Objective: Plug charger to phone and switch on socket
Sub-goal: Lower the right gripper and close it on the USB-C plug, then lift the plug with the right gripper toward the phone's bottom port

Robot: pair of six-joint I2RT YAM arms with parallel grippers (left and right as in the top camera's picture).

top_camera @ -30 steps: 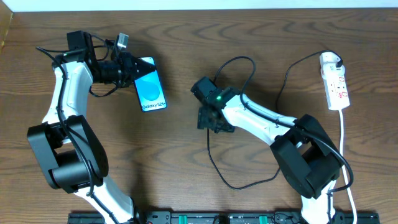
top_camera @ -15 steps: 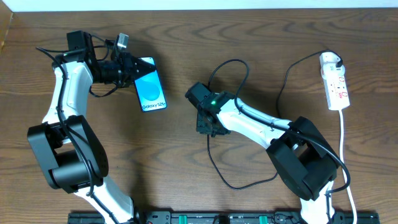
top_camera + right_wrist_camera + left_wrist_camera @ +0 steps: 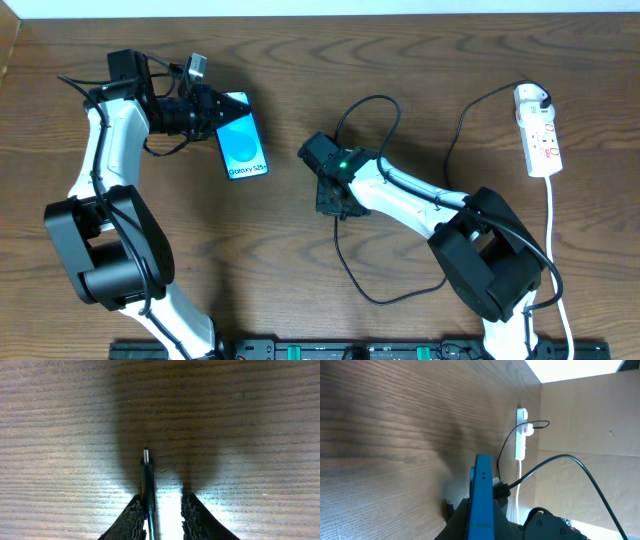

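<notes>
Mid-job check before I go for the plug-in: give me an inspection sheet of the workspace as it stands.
Surface: wooden table, no spills seen.
Job's things: phone screen lit, in the left gripper; charger tip bare, not in the phone; strip at far right, switch position too small to tell.
Clutter: nothing seen.
Grippers: left gripper shut on the phone's edge; right gripper jaws apart astride the charger behind its tip, lead against one finger.
Cables: charger's black lead loops over the table toward the strip; white cord runs from the strip to the near edge.
Surroundings: cardboard beyond the table.
</notes>
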